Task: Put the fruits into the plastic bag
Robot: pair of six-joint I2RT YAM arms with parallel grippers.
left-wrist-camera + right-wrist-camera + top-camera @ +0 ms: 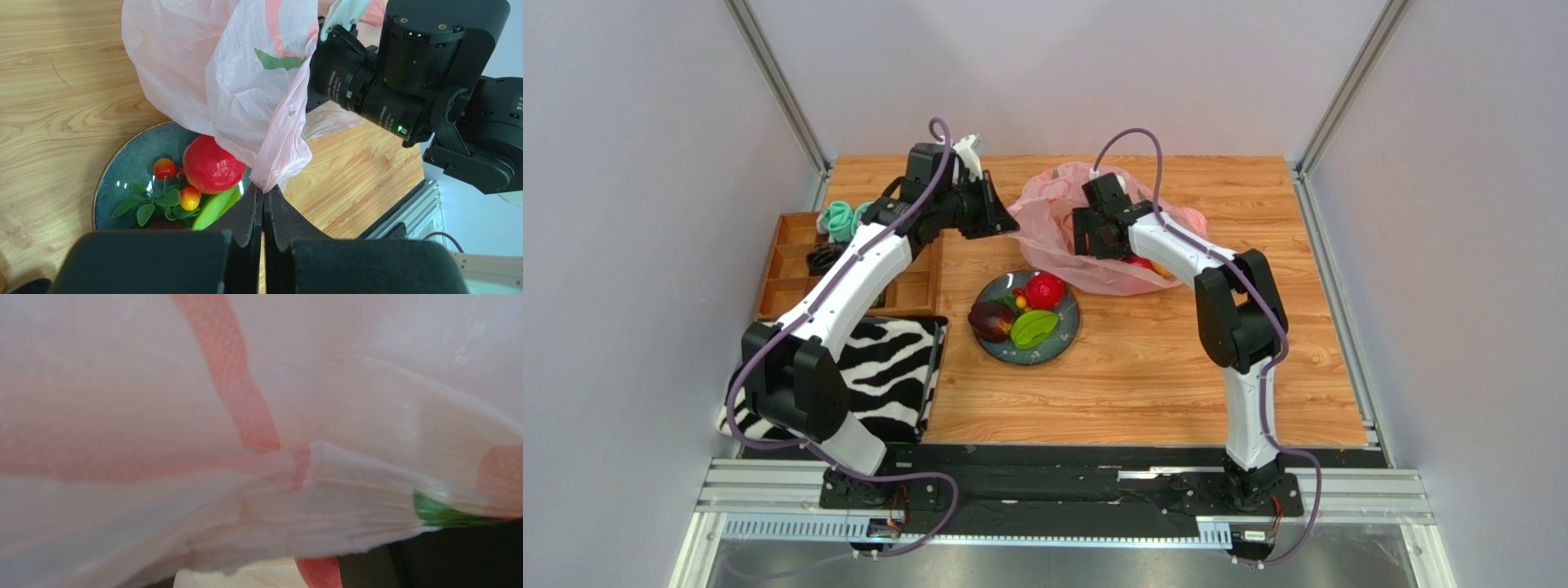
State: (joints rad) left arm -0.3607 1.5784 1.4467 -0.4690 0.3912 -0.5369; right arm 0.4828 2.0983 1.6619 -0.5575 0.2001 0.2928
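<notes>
Thin, crinkled, translucent pink plastic bag [227, 79] with red print, bunched at the far middle of the wood-grain table [1161, 368], long axis roughly left to right. Left gripper [264, 197] stretched forward above the plate [132, 165], dark padded fingers pressed together, pinching a fold of the bag's left end. Right gripper [1090, 235] angled in from the right, against the bag; fingers spread wide. On the round blue-grey plate just near of the bag: glossy red apple [210, 165], smooth green oval fruit [215, 208], small berries [164, 168] with leaves, dark purple fruit [992, 320].
</notes>
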